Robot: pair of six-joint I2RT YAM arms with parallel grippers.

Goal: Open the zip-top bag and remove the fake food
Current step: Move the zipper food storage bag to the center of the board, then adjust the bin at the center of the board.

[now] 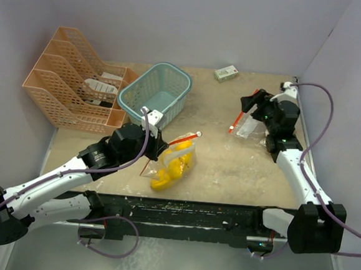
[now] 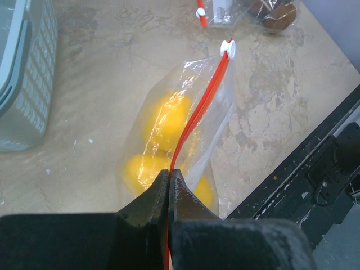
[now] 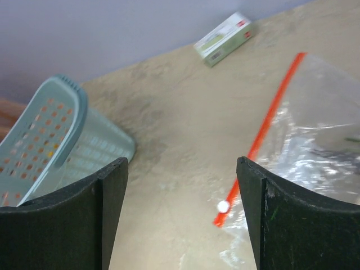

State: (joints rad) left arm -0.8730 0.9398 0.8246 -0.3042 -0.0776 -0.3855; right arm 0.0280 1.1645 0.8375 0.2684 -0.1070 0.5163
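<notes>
The glossy yellow plastic toy fruits [image 2: 169,115] are inside a clear zip-top plastic bag [image 1: 177,160], near the middle of the beige table [image 1: 228,170], a little toward its near edge. The bag's red zip strip [image 2: 199,107] looks shut along its visible length, with the white slider [image 2: 228,49] at its far end.

The left gripper [image 2: 169,175] has its jaws pressed together on the middle of that strip, pinching the bag's top edge; it does not touch the fruits.

A second clear zip-top bag [image 3: 315,140] lies by the right edge of the table. It holds brown round pieces [image 2: 278,17] and also has a red strip with a white slider.

The right gripper [image 3: 181,163] hangs just beside this bag with its jaws spread wide, holding nothing. It does not touch the bag.

A teal perforated plastic basket [image 1: 155,95] stands in the far-left part of the table. An orange plastic file rack [image 1: 72,83] stands against the left edge. A small white-green cardboard box [image 3: 222,39] lies at the far edge.
</notes>
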